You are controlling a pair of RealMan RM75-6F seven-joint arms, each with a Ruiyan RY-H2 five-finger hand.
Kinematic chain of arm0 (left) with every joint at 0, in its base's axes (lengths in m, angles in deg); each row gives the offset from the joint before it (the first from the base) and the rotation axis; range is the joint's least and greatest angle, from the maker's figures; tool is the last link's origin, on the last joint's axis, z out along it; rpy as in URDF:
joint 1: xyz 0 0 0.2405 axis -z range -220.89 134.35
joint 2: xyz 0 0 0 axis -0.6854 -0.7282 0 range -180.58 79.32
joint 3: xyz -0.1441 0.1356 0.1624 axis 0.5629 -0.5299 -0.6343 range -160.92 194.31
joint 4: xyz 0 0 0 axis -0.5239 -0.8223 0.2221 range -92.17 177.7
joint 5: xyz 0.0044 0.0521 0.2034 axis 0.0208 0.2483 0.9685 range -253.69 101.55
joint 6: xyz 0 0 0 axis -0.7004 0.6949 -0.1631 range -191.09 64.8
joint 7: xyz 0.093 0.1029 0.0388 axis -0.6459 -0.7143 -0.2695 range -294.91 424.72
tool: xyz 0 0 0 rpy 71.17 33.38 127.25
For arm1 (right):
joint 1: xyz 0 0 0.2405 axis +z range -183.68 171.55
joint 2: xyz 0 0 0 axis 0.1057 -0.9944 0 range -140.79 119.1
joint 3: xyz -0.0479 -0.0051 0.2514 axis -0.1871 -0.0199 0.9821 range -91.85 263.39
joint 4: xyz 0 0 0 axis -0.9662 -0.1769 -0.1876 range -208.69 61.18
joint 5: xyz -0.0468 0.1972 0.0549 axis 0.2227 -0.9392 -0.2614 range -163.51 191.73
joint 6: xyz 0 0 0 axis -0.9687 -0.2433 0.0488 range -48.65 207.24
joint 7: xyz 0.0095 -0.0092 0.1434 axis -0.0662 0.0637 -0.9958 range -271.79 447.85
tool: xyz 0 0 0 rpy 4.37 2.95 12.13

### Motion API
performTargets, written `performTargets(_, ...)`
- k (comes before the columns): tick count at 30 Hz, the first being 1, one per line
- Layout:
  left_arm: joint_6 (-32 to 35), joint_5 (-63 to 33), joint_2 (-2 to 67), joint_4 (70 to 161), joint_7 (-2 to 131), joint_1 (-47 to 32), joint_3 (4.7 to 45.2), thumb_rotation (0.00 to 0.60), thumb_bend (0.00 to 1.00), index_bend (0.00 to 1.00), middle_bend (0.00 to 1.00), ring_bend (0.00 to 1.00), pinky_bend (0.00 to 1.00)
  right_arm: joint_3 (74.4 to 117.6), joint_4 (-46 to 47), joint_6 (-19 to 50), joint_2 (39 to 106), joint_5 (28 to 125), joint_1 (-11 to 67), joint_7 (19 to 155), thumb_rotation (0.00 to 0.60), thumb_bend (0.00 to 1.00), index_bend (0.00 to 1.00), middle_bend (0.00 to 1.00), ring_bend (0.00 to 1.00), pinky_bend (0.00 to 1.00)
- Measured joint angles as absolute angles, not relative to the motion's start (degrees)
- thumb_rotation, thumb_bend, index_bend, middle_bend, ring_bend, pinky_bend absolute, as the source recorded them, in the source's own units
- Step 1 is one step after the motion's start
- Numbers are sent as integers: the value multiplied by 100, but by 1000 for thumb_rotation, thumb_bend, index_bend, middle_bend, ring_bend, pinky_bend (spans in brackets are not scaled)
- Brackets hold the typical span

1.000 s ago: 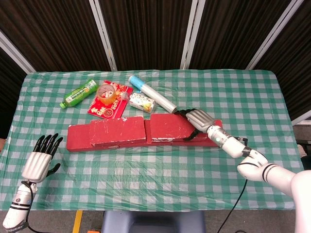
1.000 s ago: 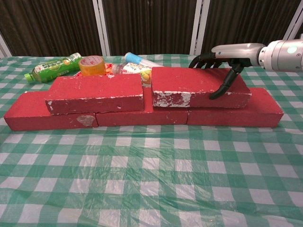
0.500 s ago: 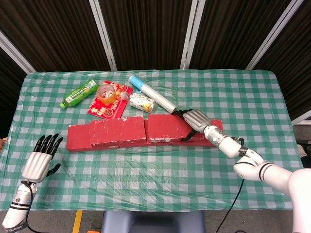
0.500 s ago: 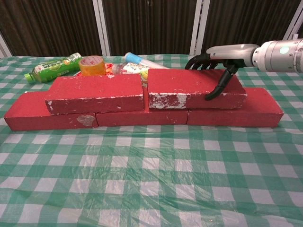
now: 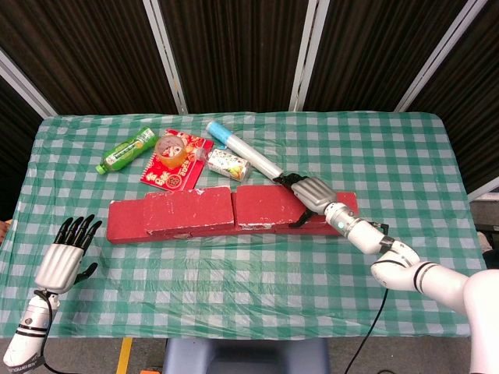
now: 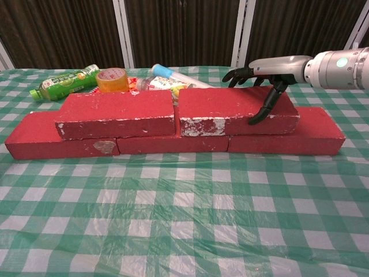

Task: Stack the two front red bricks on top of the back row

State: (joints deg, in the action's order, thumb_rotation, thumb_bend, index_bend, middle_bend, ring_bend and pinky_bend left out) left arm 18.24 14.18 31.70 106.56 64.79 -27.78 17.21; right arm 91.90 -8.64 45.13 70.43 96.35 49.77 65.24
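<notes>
Right upper brick (image 6: 236,109): we see it lying on the back row (image 6: 173,141), nearly butted against the left upper brick (image 6: 115,113).
Right hand (image 6: 268,72): we hold that brick's right end, fingers draped over the top, thumb down its front face.
Left hand (image 5: 62,257): idle, spread wide, holding nothing, well apart at the table's near corner.
Risk: if we let go carelessly, a finger could catch and skew the brick.
Behind: bottle (image 5: 127,149), tape roll (image 6: 112,79), tube (image 5: 243,150).
</notes>
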Motion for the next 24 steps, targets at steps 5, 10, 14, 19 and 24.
performTargets(5,1821,1424,3172,10658,6477,-2777,1717,600,246,0,0,0,59,9209,-767,4526,7006,9518,4969,6754,600,110,102,190,159,390)
performTargets(10,1827,1425,3168,10666,6475,-2780,1719,600,246,0,0,0,59,9230,-736,4589,7006,9372,4963,6909,600,110,73,176,143,376)
performTargets(14,1834,1431,3161,10678,6480,-2782,1718,600,245,0,0,0,59,9240,-715,4611,7006,9309,4959,6974,600,102,34,155,121,351)
performTargets(19,1830,1449,3161,10669,6505,-2776,1709,600,246,0,0,0,59,9259,-658,4613,7002,9121,4935,7319,597,55,0,133,101,312)
performTargets(24,1849,1466,3154,10685,6515,-2781,1703,600,246,0,0,0,59,9301,-546,4640,6990,8875,4911,7608,571,40,0,118,85,291)
